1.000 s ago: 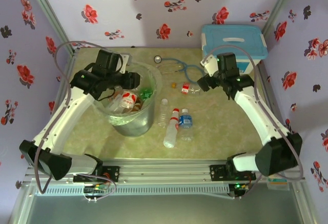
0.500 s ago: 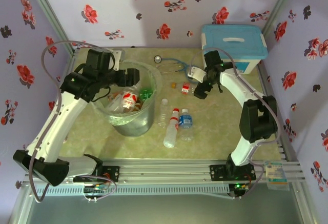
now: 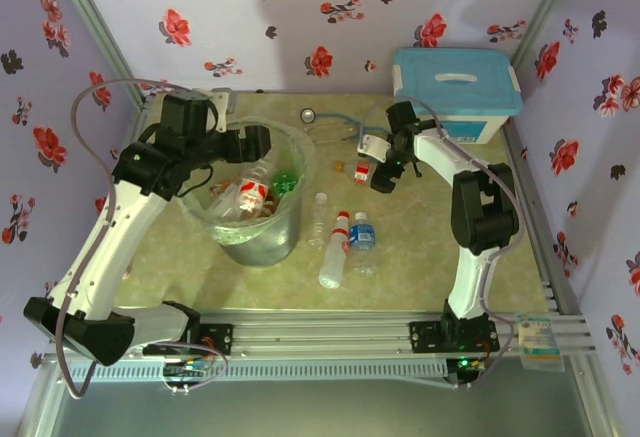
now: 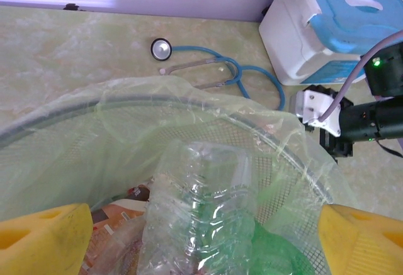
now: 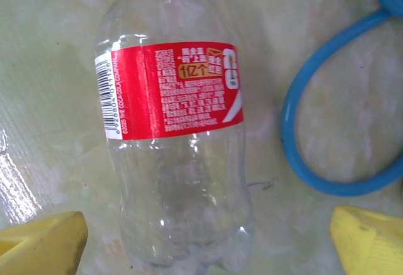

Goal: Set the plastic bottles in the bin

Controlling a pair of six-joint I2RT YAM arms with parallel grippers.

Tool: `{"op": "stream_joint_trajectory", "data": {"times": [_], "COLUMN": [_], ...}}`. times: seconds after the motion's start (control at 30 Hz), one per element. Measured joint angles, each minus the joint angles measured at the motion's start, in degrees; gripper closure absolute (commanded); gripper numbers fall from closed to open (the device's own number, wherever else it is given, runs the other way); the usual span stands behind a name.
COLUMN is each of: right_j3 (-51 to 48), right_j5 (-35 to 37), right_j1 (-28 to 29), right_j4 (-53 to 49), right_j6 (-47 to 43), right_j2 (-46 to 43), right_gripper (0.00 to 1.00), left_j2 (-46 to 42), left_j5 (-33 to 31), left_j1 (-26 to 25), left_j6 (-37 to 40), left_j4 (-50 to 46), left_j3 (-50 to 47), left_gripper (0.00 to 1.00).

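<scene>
**Left fingers** [image 4: 44,240]: the yellow pads stand wide apart, one at each lower corner of the left wrist view, and grip nothing. Between them, clear of both pads, a crumpled clear bottle [image 4: 198,206] lies inside the bin [image 4: 208,108]. It rests partly over a green bottle [image 4: 277,256]. From above, these fingers hang over the far middle part of the bin's opening, above its clear bag lining.

**Right fingers** [image 5: 38,243]: the pads are apart, one on either side of the base of a red-labelled bottle [image 5: 173,155]. A gap shows on each side, so there is no contact. This bottle lies flat on the desk [image 5: 50,67]. The blue stethoscope [image 5: 315,174] loops just beside it.

**Bin:** it stands left of centre on the desk. From above, it also holds a bottle with a red-and-white label [image 3: 250,197].

**Bottles outside the bin:** three lie on the desk just right of it.
- a plain clear bottle [image 3: 319,219]
- a red-capped bottle [image 3: 333,252]
- a blue-labelled bottle [image 3: 362,242], close beside the red-capped one

The red-labelled bottle lies farther back, near the stethoscope.

**Other items:** a white box with a blue lid [image 3: 455,82] sits at the far right corner.
</scene>
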Motion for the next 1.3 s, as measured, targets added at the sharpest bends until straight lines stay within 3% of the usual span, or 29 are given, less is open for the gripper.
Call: {"op": "stream_joint_trajectory", "data": {"times": [0.43, 1.0, 1.2, 1.3], "right_j3": [0.7, 1.7, 1.7, 1.4], "right_j5": [0.0, -1.5, -2.0, -2.4], "right_j1": [0.0, 0.0, 0.0, 0.0], "right_j4": [-0.2, -1.7, -2.4, -2.6], "right_j6": [0.0, 1.7, 3.1, 3.3], "right_j2": [3.3, 3.3, -0.6, -2.9], "right_gripper": [0.08, 0.33, 0.34, 0.29], "left_j2": [0.0, -2.3, -4.1, -4.8], "left_j5": [0.0, 0.3, 0.9, 1.1], "left_j1": [0.8, 1.9, 1.9, 1.9], "left_j6": [-1.3, -3.5, -4.4, -4.9], "left_j4": [3.1, 4.7, 5.8, 6.5], "left_j3": [0.1, -0.2, -0.3, -0.3], "left_gripper": [0.1, 0.12, 0.12, 0.12]}}
